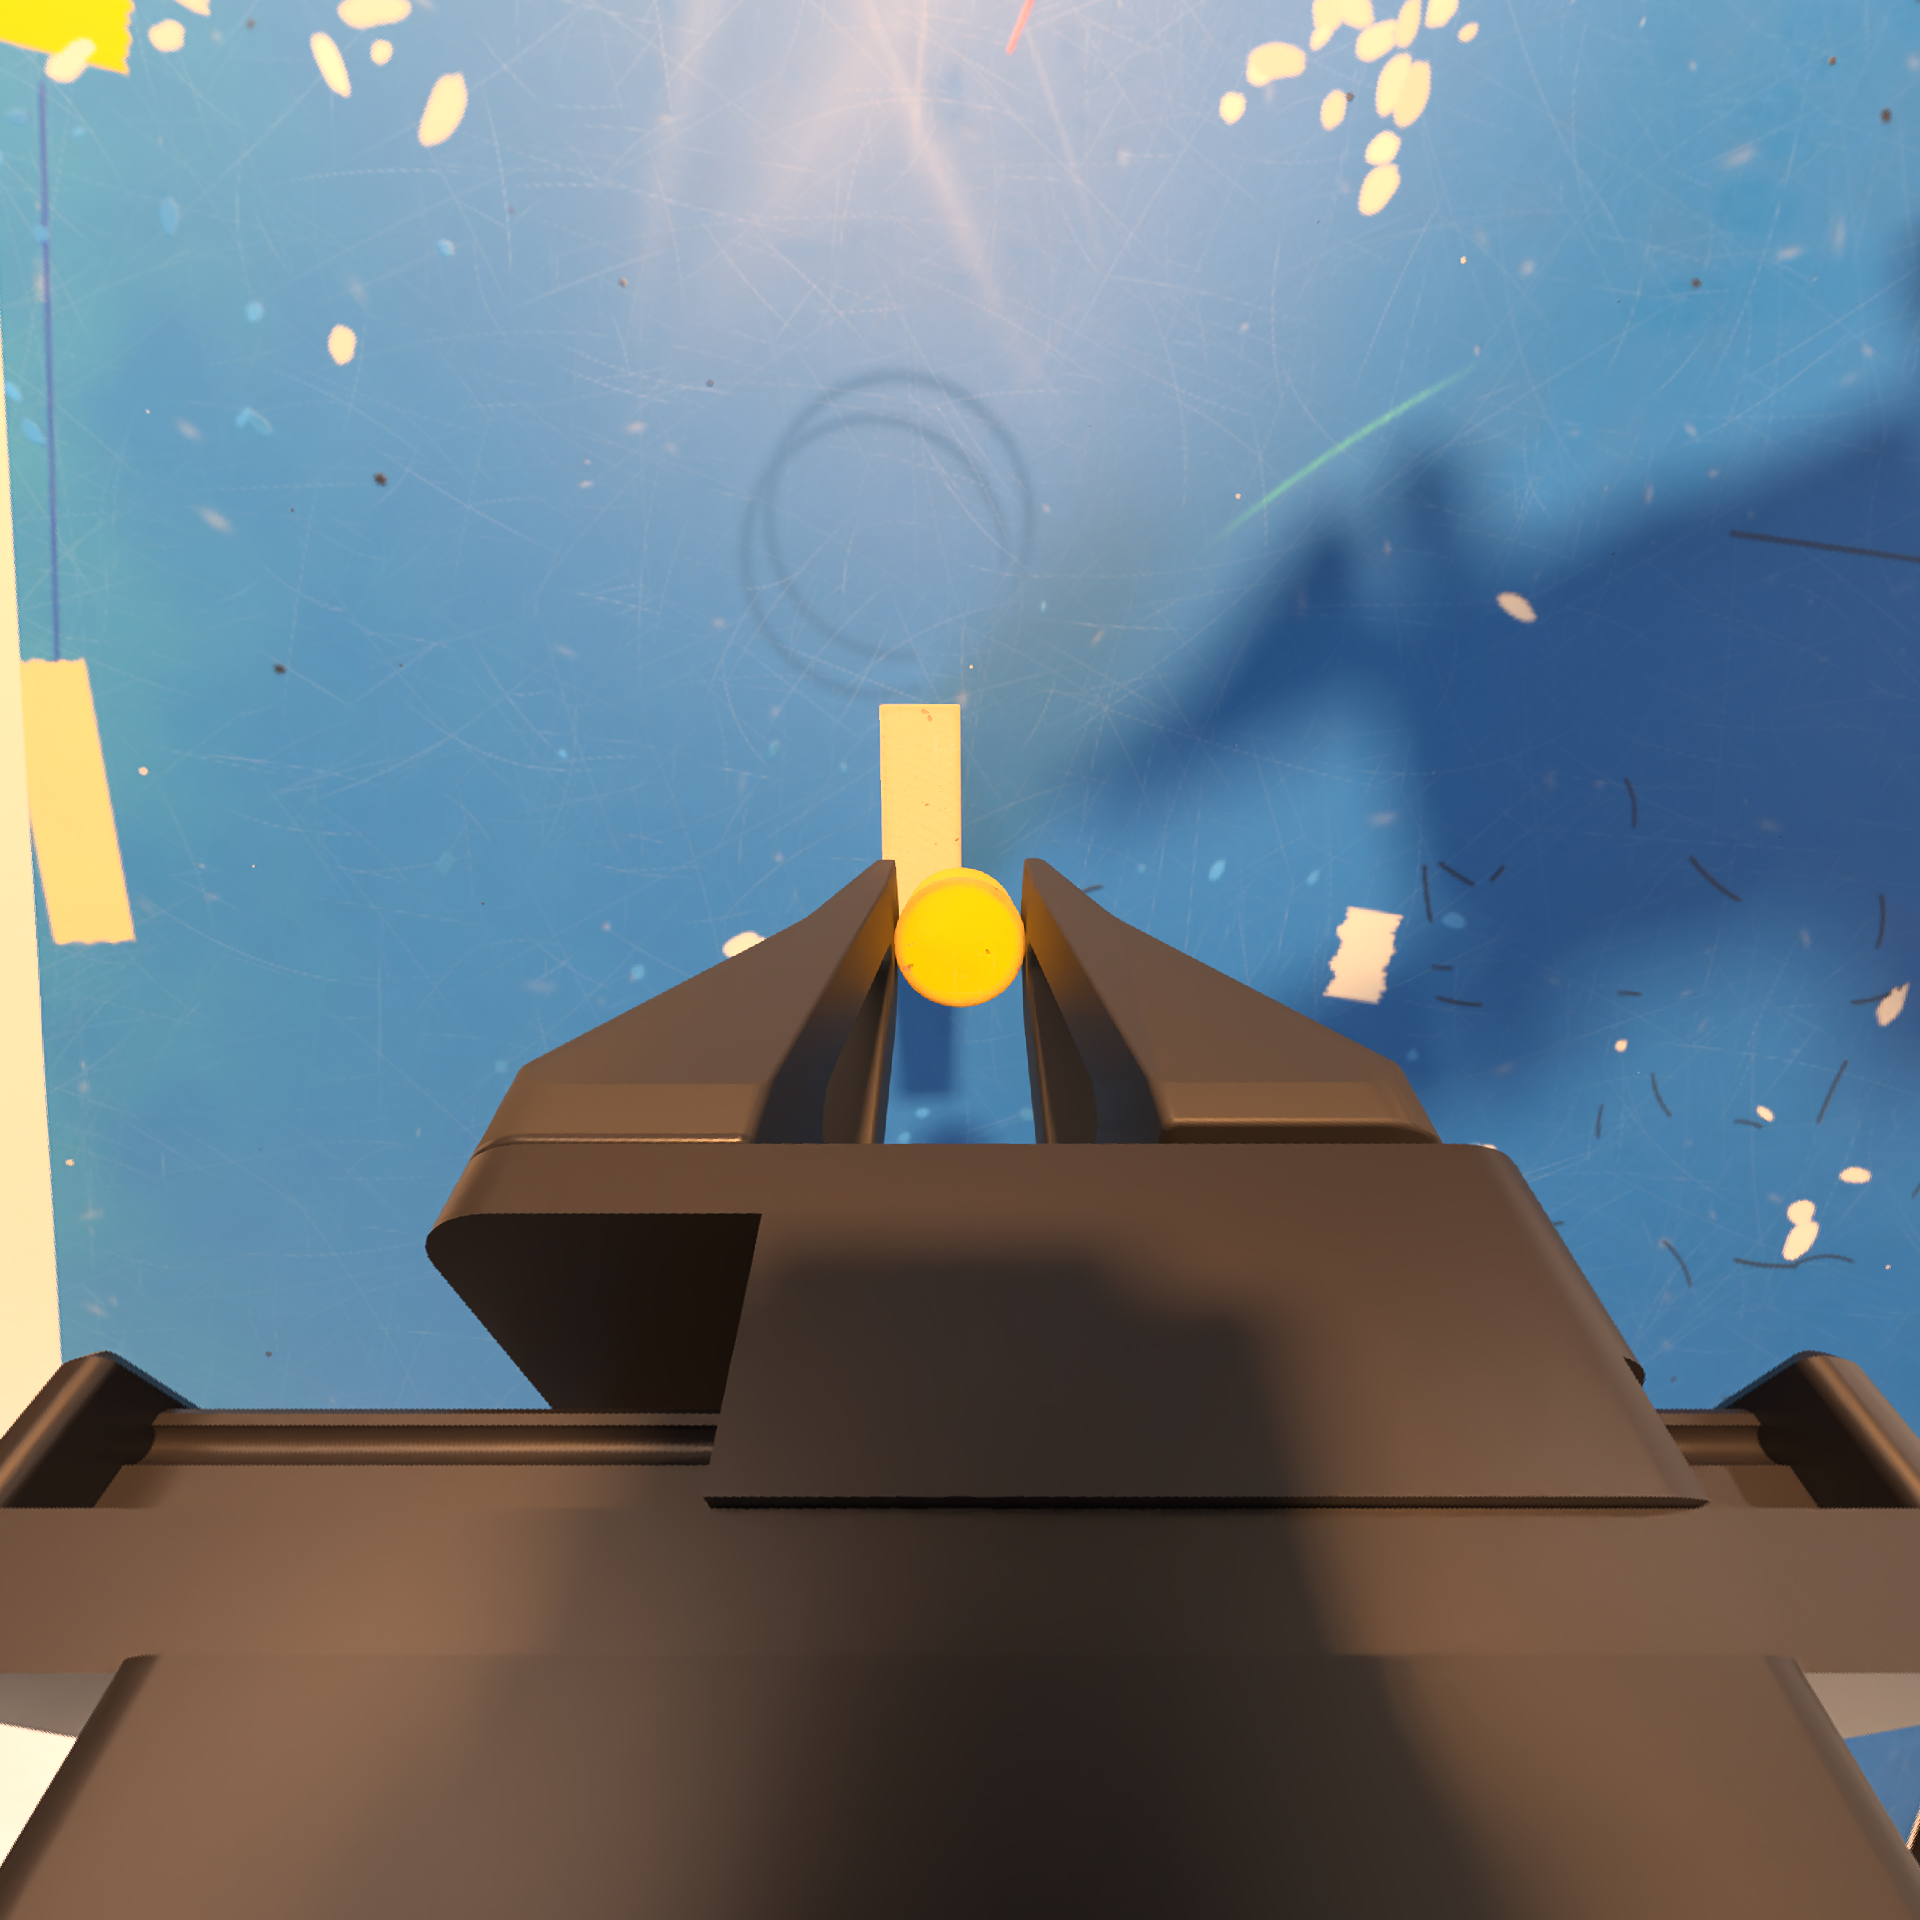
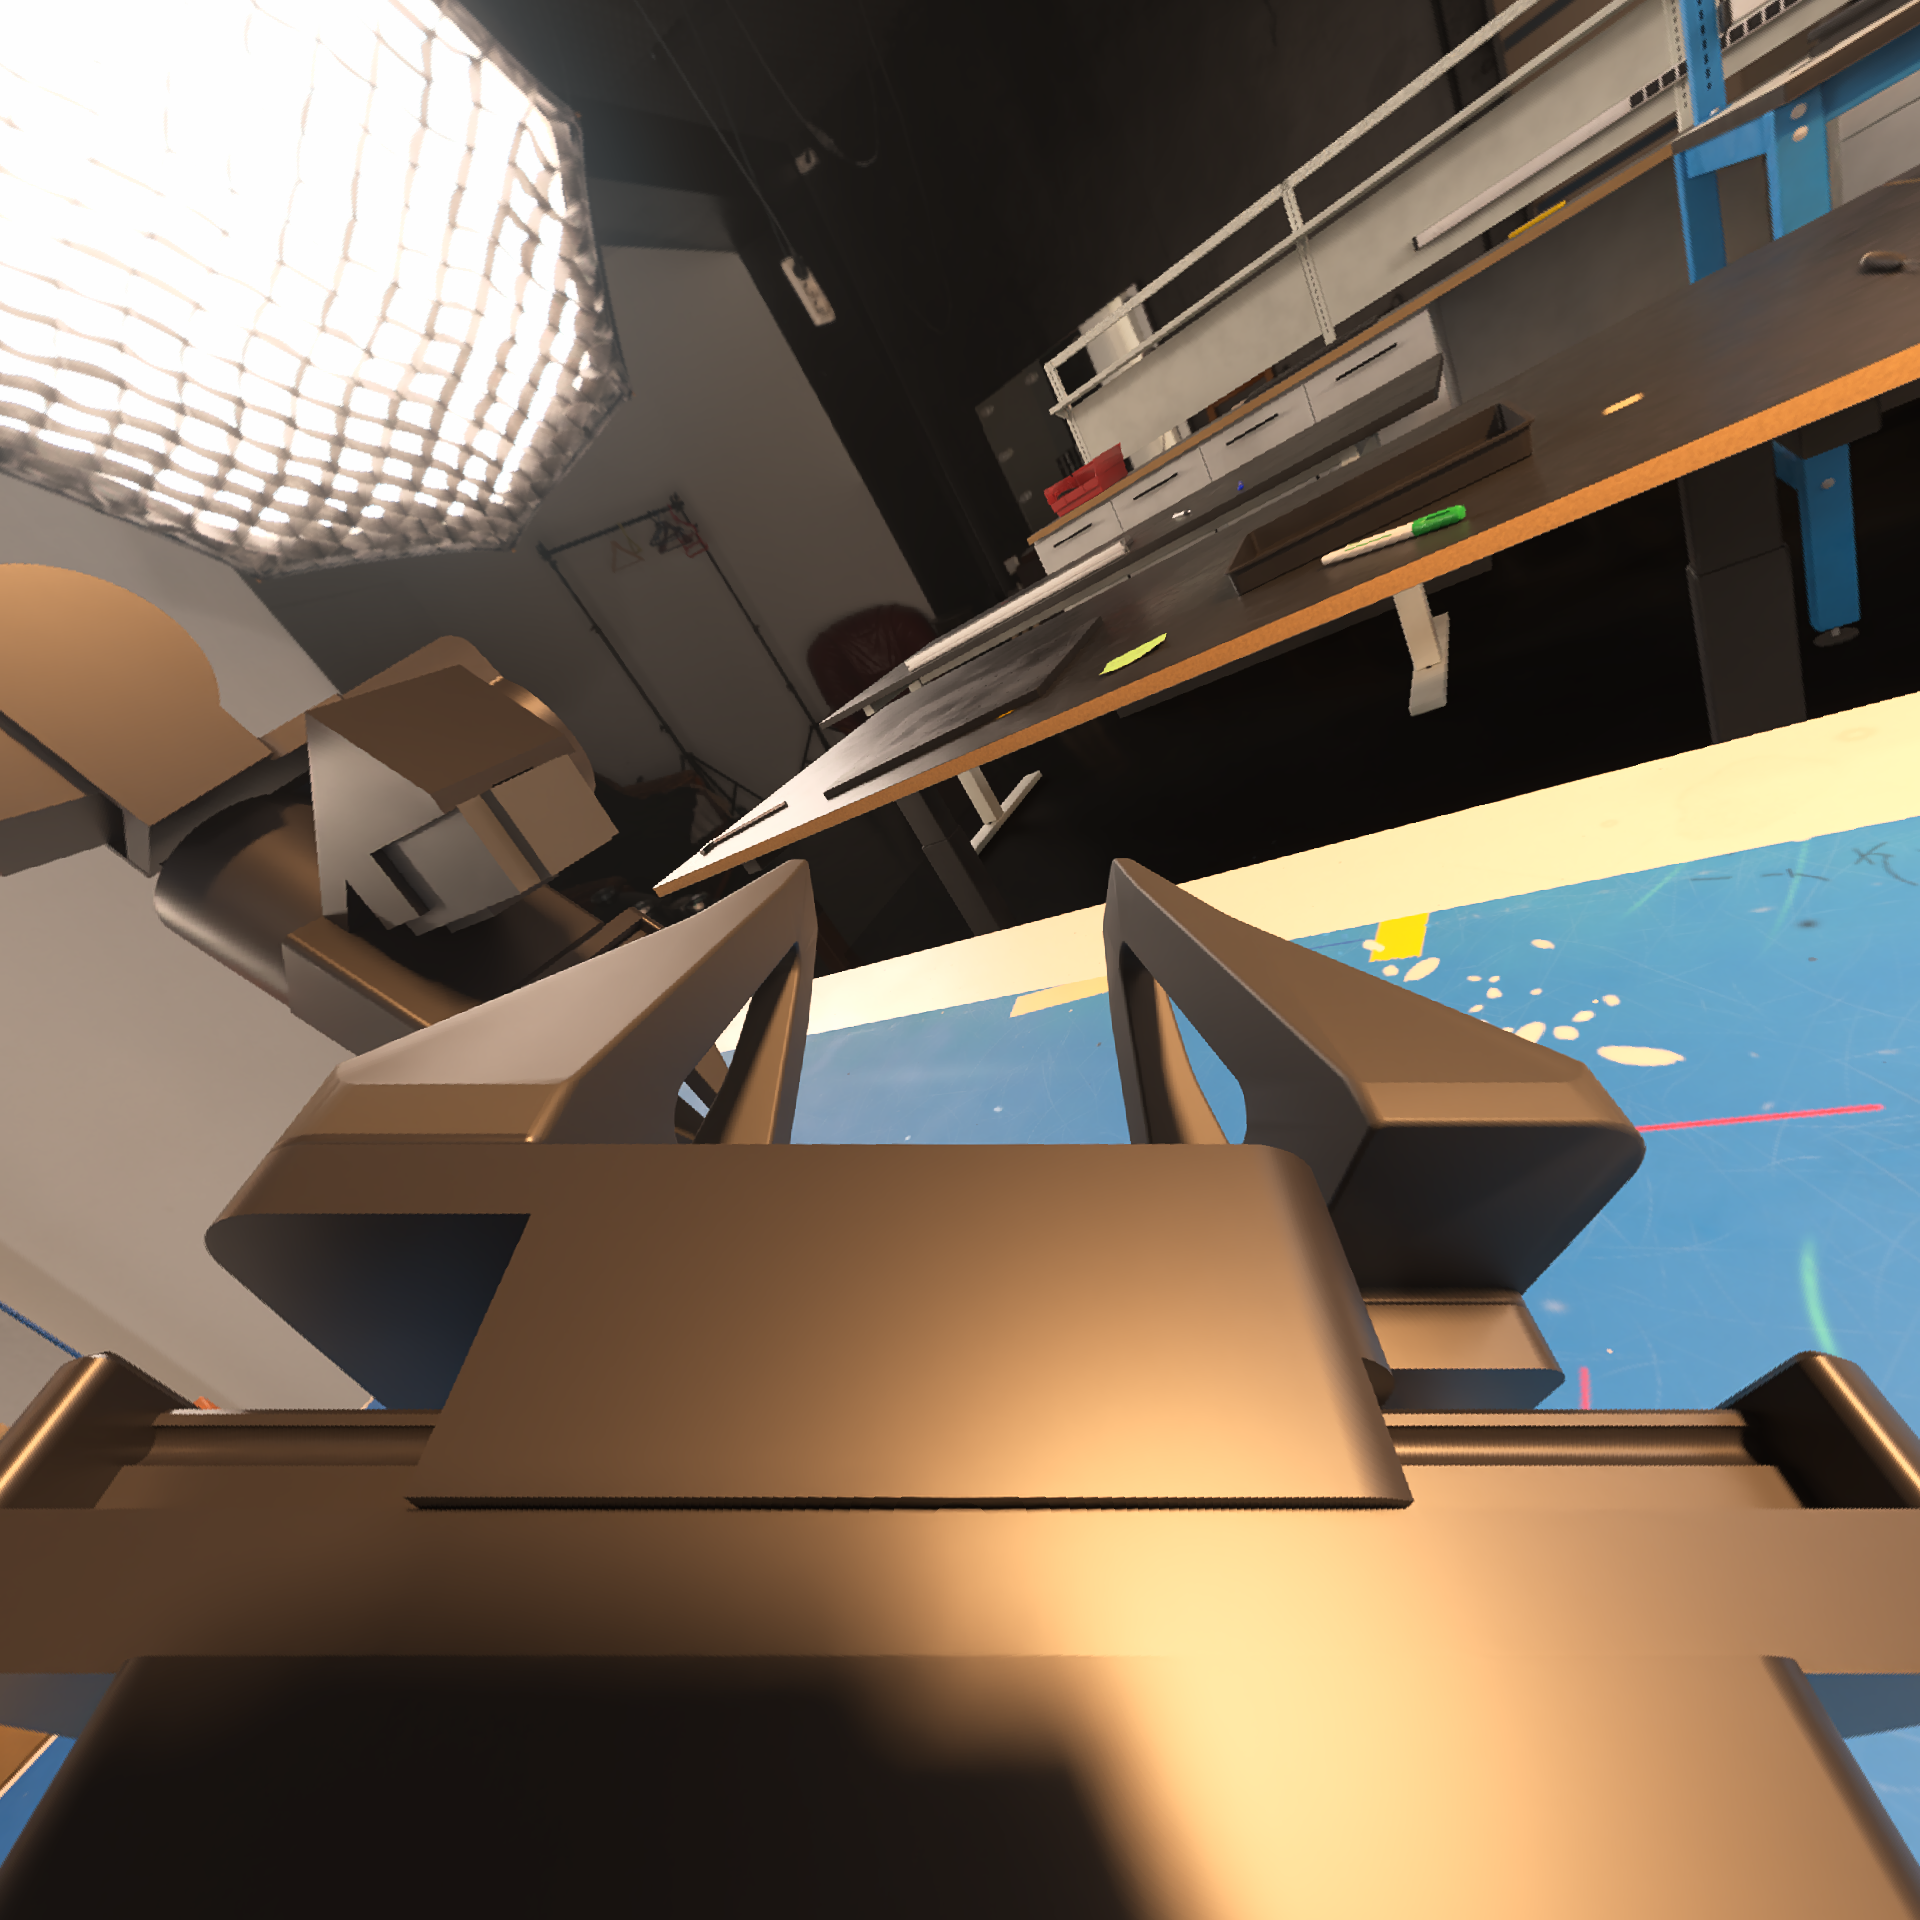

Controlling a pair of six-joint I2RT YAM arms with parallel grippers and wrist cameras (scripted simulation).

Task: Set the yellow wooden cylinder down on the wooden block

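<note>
In the left wrist view my left gripper is shut on the yellow wooden cylinder, whose round end faces the camera between the fingertips, held above the blue mat. The pale wooden block, a narrow upright rectangle in this view, lies on the mat just beyond and slightly left of the cylinder; its near end is hidden behind the cylinder. In the right wrist view my right gripper is open and empty, tilted up over the mat's far edge. The cylinder and block do not show there.
The blue mat is scratched and flecked with pale paint spots, with tape strips at its left edge and a white scrap at the right. The left arm shows at left in the right wrist view. A workbench stands beyond the table.
</note>
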